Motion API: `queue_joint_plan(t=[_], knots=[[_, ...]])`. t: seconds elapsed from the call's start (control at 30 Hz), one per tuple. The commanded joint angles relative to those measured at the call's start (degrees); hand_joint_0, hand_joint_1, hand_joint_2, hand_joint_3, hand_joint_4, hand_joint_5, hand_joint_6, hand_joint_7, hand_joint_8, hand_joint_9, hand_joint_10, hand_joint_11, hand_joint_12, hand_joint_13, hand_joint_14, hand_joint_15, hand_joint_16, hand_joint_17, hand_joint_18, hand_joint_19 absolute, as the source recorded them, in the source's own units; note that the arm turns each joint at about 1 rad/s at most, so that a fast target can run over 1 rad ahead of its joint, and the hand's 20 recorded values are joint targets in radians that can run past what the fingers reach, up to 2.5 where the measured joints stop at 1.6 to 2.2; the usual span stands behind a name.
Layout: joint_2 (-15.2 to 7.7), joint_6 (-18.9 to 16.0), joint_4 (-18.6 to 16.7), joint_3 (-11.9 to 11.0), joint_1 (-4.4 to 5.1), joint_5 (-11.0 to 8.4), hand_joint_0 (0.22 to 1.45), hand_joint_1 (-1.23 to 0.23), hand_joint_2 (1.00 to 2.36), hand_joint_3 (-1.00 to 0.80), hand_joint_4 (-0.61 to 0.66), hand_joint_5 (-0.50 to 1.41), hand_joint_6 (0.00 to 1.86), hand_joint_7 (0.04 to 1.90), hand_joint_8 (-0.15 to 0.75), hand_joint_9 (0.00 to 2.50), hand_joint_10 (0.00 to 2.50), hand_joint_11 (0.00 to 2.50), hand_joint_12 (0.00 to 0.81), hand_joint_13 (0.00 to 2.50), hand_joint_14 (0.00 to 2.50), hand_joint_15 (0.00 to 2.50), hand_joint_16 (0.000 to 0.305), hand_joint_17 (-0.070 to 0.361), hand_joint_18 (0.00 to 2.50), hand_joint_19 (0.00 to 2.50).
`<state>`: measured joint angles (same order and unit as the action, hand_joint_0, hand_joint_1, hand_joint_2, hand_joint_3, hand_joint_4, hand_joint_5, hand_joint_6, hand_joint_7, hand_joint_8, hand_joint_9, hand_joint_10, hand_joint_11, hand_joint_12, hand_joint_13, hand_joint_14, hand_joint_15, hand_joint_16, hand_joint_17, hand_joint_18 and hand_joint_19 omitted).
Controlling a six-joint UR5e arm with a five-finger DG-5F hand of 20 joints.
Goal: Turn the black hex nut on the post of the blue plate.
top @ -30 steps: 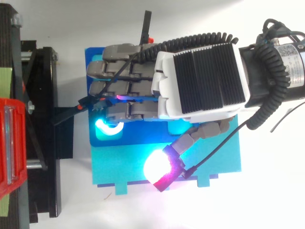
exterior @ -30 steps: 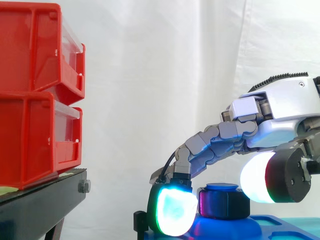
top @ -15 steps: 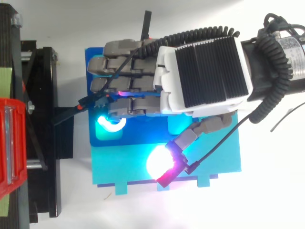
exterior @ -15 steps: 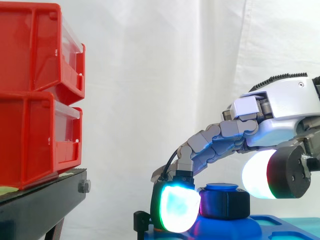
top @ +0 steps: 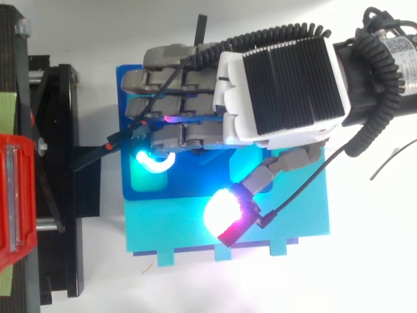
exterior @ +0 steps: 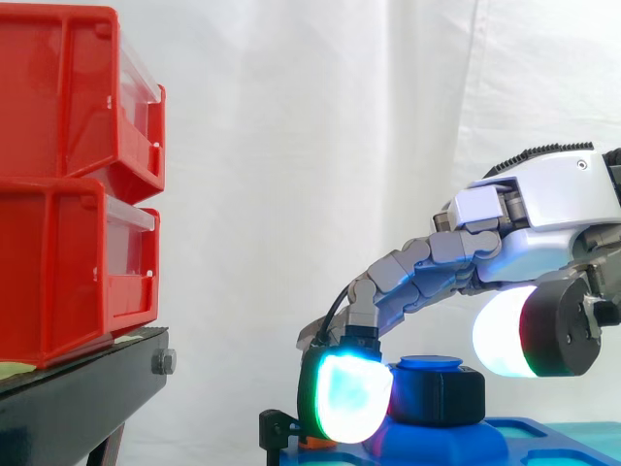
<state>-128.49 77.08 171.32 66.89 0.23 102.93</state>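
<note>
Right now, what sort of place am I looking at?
Probably a robot lab bench: a white curtain, red bins on a black stand, and a robot hand at a black hex nut on a blue plate.

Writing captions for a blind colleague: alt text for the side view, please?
From the right, the hand has its fingers curled over the black hex nut on the blue plate, a glowing pad against its side; red bins stand left.

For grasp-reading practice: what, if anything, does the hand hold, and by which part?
The hand's curled fingers hook the black hex nut by its side facing the bins; thumb clear.
</note>
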Motion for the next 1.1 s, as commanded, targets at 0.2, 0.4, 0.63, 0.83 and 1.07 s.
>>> queue_joint_plan(t=[0.2,0.4,0.63,0.83,1.07], knots=[[-0.01,0.0,0.06,-0.53,-0.76,1.22,0.46,-0.37,1.0,-0.5,0.19,-0.18,0.5,0.86,0.273,0.34,0.0,0.0,0.394,0.17,0.0,0.0,0.056,0.125,0.12,0.17],[-0.01,0.18,0.06,-0.62,-1.03,1.66,0.46,-0.38,1.0,-0.5,0.19,-0.18,0.5,0.87,0.274,0.34,0.0,0.0,0.393,0.17,0.0,0.0,0.055,0.125,0.12,0.16],[-0.01,0.88,-0.2,-0.53,-1.46,2.19,0.46,-0.38,1.0,-0.5,0.19,-0.18,0.5,0.86,0.273,0.34,0.0,0.0,0.393,0.17,0.0,0.0,0.056,0.125,0.12,0.17],[-0.01,1.06,-0.2,-0.53,-1.82,2.89,0.46,-0.38,1.0,-0.5,0.19,-0.18,0.5,0.86,0.273,0.34,0.0,0.0,0.393,0.17,0.0,0.0,0.055,0.125,0.12,0.17],[-0.01,1.23,-0.38,-0.53,-2.26,3.42,0.46,-0.38,1.0,-0.5,0.19,-0.18,0.5,0.86,0.275,0.34,0.0,0.0,0.393,0.17,0.0,0.0,0.055,0.124,0.12,0.17]])
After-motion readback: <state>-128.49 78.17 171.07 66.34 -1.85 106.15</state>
